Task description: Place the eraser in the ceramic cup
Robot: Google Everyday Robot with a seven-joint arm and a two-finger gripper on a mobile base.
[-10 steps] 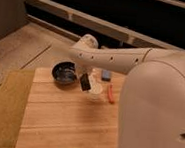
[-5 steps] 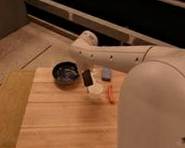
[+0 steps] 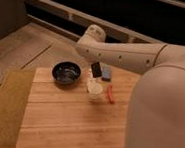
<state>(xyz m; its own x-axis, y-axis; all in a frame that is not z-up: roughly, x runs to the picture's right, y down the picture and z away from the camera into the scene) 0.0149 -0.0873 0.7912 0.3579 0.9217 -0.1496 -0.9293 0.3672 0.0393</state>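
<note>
The eraser (image 3: 95,69), a small black oblong block, hangs tilted under my white arm, just above and behind the white ceramic cup (image 3: 95,89). My gripper (image 3: 92,74) is at the eraser and shut on it, mostly hidden by the arm and the block. The cup stands upright on the wooden table (image 3: 65,121), right of the black bowl (image 3: 66,73). I can see inside the cup.
A grey-blue block (image 3: 106,73) lies just behind the cup to the right. A thin red stick (image 3: 110,93) lies right of the cup. My arm's large white body (image 3: 162,111) covers the table's right side. A floor and rail lie beyond.
The eraser, held in my gripper, has moved right and up, from beside the bowl to a spot above the cup. The cup, bowl, block and stick have not moved.
</note>
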